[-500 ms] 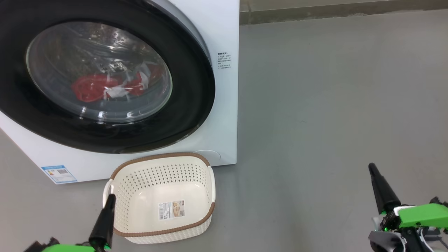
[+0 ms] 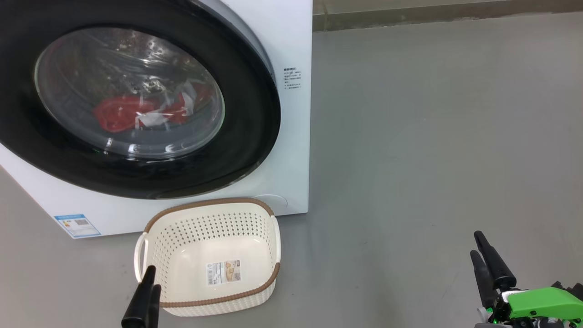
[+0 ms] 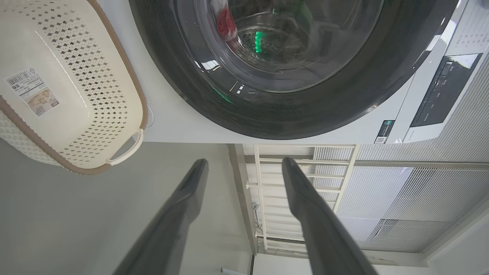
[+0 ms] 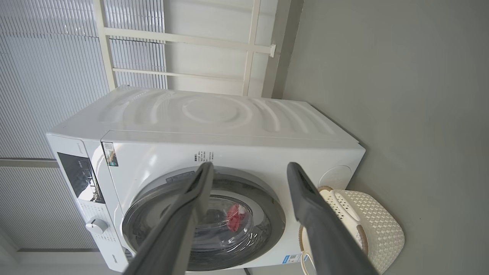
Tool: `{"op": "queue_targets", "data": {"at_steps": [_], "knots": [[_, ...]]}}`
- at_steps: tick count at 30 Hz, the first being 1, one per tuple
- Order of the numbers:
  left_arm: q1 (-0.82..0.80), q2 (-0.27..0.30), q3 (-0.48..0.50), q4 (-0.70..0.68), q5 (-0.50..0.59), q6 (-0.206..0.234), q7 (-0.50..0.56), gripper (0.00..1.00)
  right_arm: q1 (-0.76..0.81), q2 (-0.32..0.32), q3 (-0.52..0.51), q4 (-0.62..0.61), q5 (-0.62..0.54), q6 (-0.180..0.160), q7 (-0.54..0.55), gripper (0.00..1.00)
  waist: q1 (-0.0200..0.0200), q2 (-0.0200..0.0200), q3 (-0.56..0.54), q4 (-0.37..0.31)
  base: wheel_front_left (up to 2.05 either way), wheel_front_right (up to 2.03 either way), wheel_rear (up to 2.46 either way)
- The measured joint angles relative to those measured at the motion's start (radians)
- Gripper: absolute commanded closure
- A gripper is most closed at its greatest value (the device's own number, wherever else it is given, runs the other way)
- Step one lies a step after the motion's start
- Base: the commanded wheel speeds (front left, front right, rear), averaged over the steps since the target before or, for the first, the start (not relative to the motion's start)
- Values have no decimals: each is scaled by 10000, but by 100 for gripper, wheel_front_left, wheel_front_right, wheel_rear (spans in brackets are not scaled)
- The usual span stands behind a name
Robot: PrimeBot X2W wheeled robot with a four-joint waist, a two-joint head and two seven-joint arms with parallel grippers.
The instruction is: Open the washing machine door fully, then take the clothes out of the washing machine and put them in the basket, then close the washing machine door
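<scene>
The washing machine (image 2: 294,150) fills the upper left of the head view. The washing machine door (image 2: 257,118), with its black rim, stands slightly ajar from the machine's front. Through the glass I see the red and white clothes (image 2: 119,114) in the drum. The cream basket (image 2: 209,203) stands on the floor right in front of the machine, with only a paper label inside. My left gripper (image 2: 152,279) is open near the basket's left front corner. My right gripper (image 2: 476,243) is open far to the right over bare floor. Both wrist views show the fingers apart with nothing between them.
Grey floor (image 2: 432,136) stretches to the right of the machine up to a wall base (image 2: 432,16). The right wrist view shows the machine's control panel (image 4: 78,175), and a white frame (image 4: 250,46) and slatted wall behind it.
Both grippers have sunk lower in the head view. The right one has opened so both its fingers show. The machine, door and basket have not moved.
</scene>
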Motion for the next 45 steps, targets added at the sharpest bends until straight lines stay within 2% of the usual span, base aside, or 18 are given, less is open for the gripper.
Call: {"op": "queue_targets", "data": {"at_steps": [18, 40, 45], "knots": [[18, 6, -52, -326, 2514, 4, -506, 0, 47, -286, 368, -163, -1921, 0, -527, 0, 0, 0, 88, 37, 0, 0, 0], [234, 17, -562, -755, 5810, 458, -1112, 0, 271, -502, 725, -414, -4581, 0, -1143, 0, -1, 0, 160, 116, 0, 0, 0], [239, 21, -602, -853, 6272, 577, -1212, 0, 272, -571, 780, -420, -4955, 0, -1231, 0, -1, 0, 144, 125, 0, 0, 0]]}}
